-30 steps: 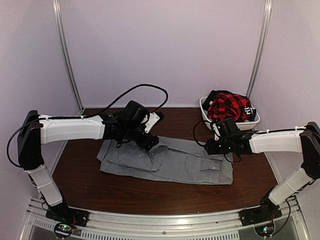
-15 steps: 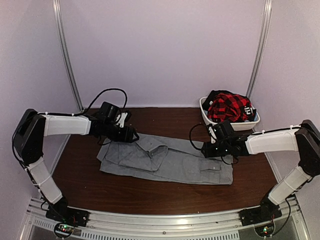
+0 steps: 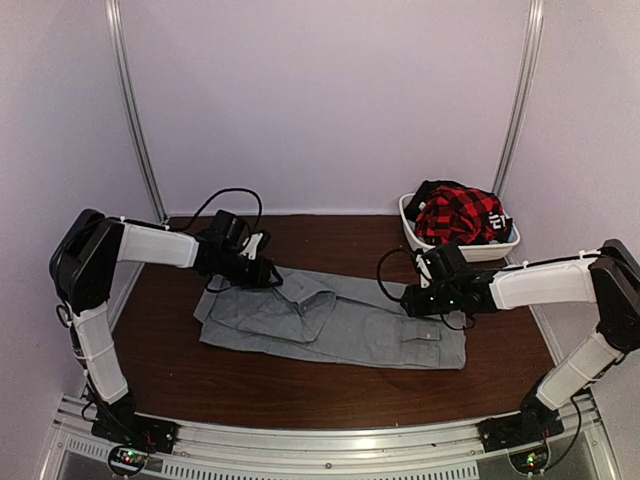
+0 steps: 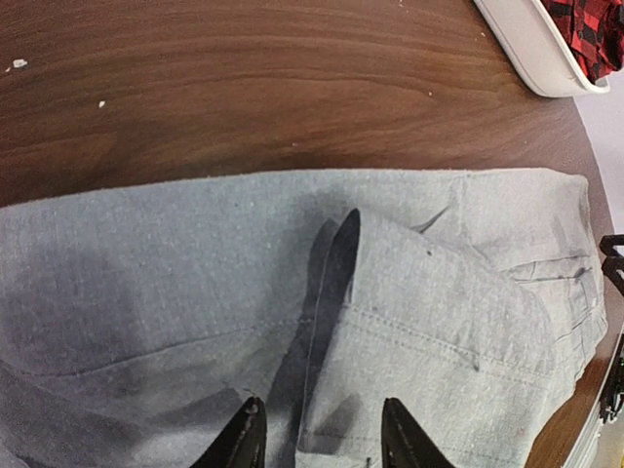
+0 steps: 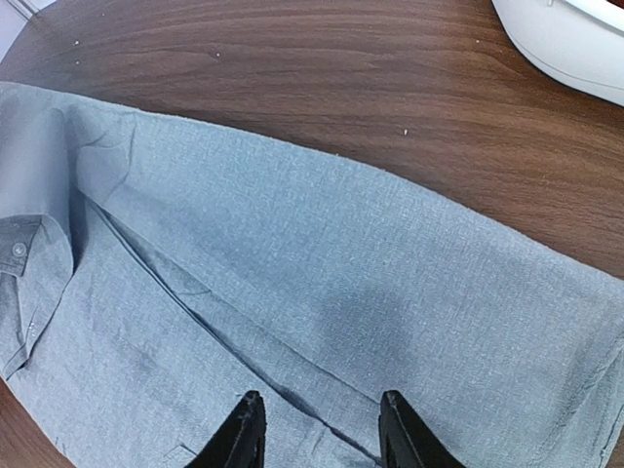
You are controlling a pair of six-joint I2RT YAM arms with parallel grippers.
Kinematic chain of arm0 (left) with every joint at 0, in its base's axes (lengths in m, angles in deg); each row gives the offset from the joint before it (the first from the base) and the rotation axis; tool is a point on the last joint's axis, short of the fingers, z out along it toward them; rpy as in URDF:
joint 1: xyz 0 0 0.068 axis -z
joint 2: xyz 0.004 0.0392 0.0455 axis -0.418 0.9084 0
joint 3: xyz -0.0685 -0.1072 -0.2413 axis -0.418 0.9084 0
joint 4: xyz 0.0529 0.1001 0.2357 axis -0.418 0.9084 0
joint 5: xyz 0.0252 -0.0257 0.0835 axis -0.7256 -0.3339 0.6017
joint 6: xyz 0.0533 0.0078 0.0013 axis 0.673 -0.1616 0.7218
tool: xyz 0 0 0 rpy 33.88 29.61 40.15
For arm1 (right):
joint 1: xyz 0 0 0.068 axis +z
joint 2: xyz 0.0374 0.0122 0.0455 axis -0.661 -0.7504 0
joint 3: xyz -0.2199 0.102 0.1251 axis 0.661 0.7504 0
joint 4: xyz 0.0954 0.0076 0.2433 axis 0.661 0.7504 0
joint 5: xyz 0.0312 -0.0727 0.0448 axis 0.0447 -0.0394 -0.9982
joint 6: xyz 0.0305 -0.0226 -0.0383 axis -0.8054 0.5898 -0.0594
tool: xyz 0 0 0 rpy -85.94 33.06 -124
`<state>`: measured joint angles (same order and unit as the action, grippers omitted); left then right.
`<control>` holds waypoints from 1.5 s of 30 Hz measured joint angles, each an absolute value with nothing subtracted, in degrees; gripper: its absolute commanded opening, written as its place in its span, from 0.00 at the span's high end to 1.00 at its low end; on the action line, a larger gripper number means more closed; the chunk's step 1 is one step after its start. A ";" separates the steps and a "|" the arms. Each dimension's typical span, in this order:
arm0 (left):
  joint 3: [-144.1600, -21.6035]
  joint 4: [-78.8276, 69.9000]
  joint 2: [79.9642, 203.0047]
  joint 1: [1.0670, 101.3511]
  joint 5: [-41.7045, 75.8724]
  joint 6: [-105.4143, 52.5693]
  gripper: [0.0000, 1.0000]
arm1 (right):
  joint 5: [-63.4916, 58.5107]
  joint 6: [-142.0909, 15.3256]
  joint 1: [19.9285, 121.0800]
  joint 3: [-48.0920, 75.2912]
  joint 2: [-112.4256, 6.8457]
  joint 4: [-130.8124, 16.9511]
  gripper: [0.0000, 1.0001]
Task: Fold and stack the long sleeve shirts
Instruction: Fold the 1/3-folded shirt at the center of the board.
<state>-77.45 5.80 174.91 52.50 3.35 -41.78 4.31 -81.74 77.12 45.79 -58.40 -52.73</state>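
A light-grey long sleeve shirt (image 3: 340, 322) lies partly folded on the wooden table (image 3: 300, 395), with a sleeve folded over its middle. My left gripper (image 3: 272, 273) is open and empty, just above the shirt's far left edge; in the left wrist view its jaws (image 4: 319, 437) straddle a folded cuff edge (image 4: 419, 322). My right gripper (image 3: 407, 301) is open and empty, low over the shirt's right part; in the right wrist view it (image 5: 320, 431) hovers over a long crease in the cloth (image 5: 322, 292).
A white basket (image 3: 508, 247) at the back right holds a red-and-black plaid shirt (image 3: 452, 214) and other dark clothes. The basket's rim shows in the left wrist view (image 4: 531, 49) and the right wrist view (image 5: 565, 44). Pale lavender walls enclose the table.
My left arm has pulled back from over the shirt's middle to its far left edge and lowered. My right gripper has shifted slightly left and down over the shirt.
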 measured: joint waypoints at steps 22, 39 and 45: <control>-80.75 3.42 176.84 52.46 -5.59 -44.40 1.00 | 4.33 -80.05 79.66 45.09 -58.34 -52.53 0.56; -84.43 -6.09 176.23 55.87 -20.04 -60.71 1.00 | 6.69 -71.53 90.98 32.90 -54.08 -52.29 0.29; -83.44 -14.70 176.23 58.34 -20.63 -68.95 1.00 | 8.59 -74.63 94.63 30.73 -59.17 -53.91 0.27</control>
